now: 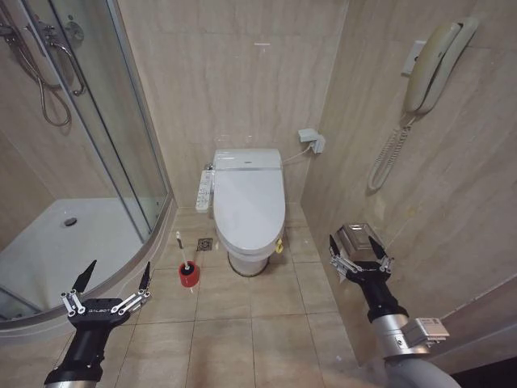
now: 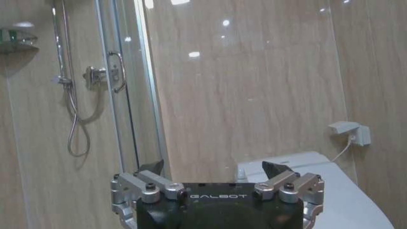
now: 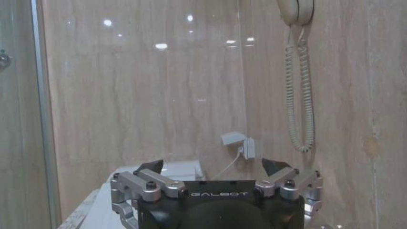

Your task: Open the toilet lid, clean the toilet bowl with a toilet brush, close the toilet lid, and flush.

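Note:
The white toilet stands against the back wall with its toilet lid (image 1: 250, 199) down, so the toilet bowl is hidden. The lid's smooth top also shows past my left gripper (image 2: 346, 191). The toilet brush (image 1: 181, 246) stands in a small red holder (image 1: 189, 274) on the floor, just left of the toilet. My left gripper (image 1: 115, 276) hangs open low at the left, short of the brush holder. My right gripper (image 1: 356, 245) is open too, low at the right beside the wall. Both hold nothing.
A curved glass shower enclosure (image 1: 121, 145) with a white tray (image 1: 65, 246) takes up the left side. A wall phone with a coiled cord (image 1: 428, 73) and a metal paper holder (image 1: 358, 235) hang on the right wall. A floor drain (image 1: 204, 244) lies beside the toilet.

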You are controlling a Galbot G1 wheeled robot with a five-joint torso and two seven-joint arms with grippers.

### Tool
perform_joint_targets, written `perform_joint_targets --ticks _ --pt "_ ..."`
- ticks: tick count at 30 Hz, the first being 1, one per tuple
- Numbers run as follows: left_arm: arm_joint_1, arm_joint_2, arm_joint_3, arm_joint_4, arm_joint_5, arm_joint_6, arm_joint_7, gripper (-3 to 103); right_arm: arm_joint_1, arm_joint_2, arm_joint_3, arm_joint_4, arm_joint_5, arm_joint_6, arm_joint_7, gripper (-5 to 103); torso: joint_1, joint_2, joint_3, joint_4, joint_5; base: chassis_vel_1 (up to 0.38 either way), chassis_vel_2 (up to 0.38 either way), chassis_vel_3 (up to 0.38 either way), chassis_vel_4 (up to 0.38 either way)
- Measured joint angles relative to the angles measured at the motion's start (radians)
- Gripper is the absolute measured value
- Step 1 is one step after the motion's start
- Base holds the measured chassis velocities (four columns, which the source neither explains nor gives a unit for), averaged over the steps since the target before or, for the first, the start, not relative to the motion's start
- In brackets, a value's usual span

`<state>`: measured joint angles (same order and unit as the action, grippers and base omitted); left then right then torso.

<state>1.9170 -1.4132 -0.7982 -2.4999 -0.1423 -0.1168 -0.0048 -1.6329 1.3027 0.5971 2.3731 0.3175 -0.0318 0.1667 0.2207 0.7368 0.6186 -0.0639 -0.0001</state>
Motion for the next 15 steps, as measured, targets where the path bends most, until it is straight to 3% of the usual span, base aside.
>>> perform_joint_targets --ticks 15 --pt "0.0 0.0 0.0 0.0 0.0 0.0 0.0 100 0.003 -0.002 -0.002 -0.002 0.004 -0.004 0.0 100 0.0 0.0 0.0 0.0 0.0 0.0 0.0 0.0 0.0"
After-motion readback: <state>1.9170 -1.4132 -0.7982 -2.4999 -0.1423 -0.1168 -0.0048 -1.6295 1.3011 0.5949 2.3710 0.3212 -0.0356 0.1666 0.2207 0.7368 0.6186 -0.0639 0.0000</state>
